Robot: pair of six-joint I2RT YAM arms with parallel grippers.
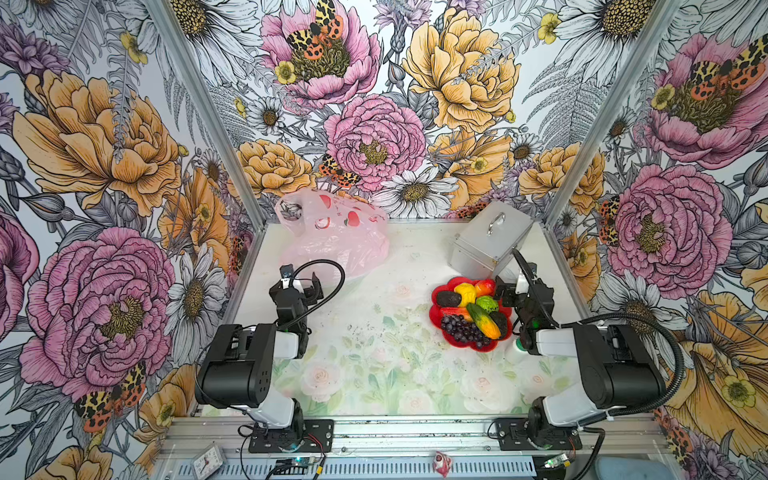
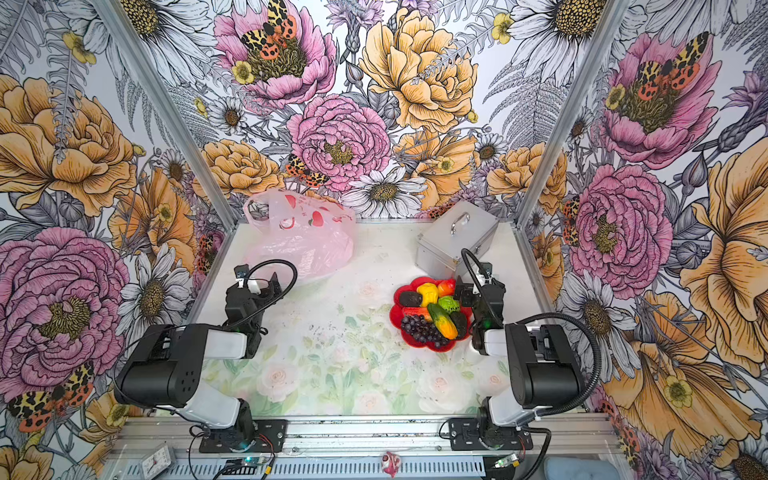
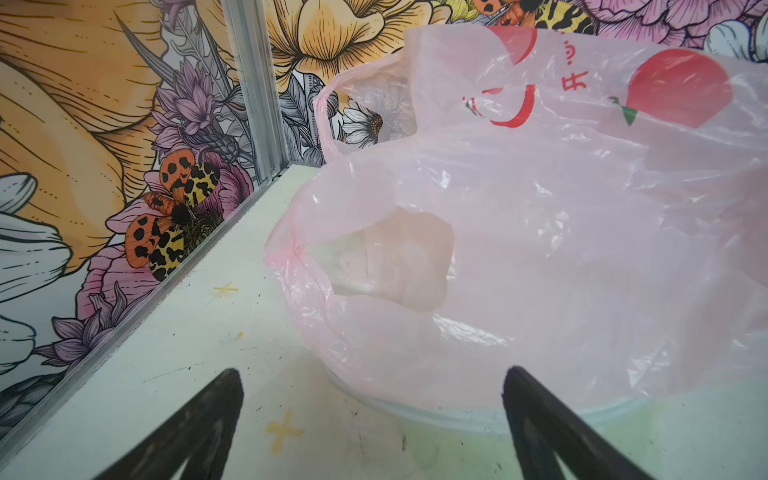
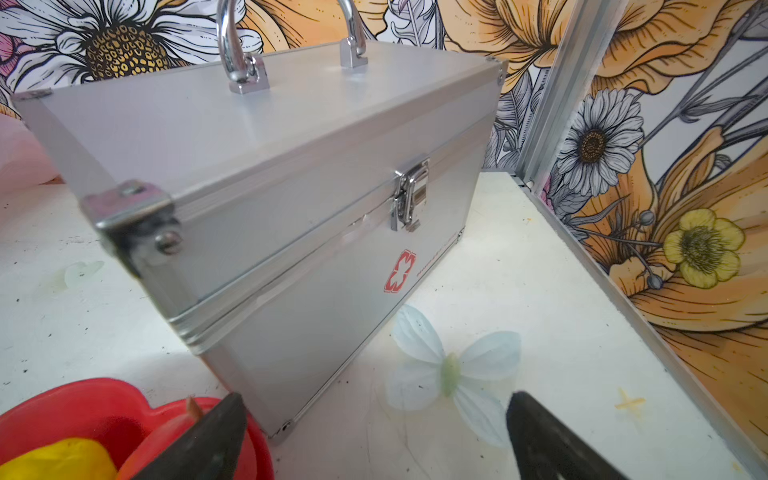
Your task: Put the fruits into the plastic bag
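The fruits lie piled on a red flower-shaped plate [image 1: 461, 344] at the right: a yellow lumpy fruit [image 1: 465, 293], a dark grape bunch [image 1: 461, 328], a green-orange mango [image 1: 482, 322], a green bumpy ball [image 1: 487, 304] and a dark avocado [image 1: 448, 298]. The pale pink plastic bag [image 1: 336, 237] slumps at the back left, its handle loops raised. My left gripper [image 1: 305, 282] stands open just in front of the bag [image 3: 540, 249], holding nothing. My right gripper [image 1: 509, 286] is open at the plate's far right edge, one finger over a red-orange fruit [image 4: 166, 432].
A silver metal case [image 1: 490, 239] with a handle stands shut at the back right, just behind the plate [image 4: 83, 403] and close to my right gripper [image 4: 374, 405]. Flowered walls and aluminium posts close in three sides. A small clock [image 1: 205, 461] lies on the front rail.
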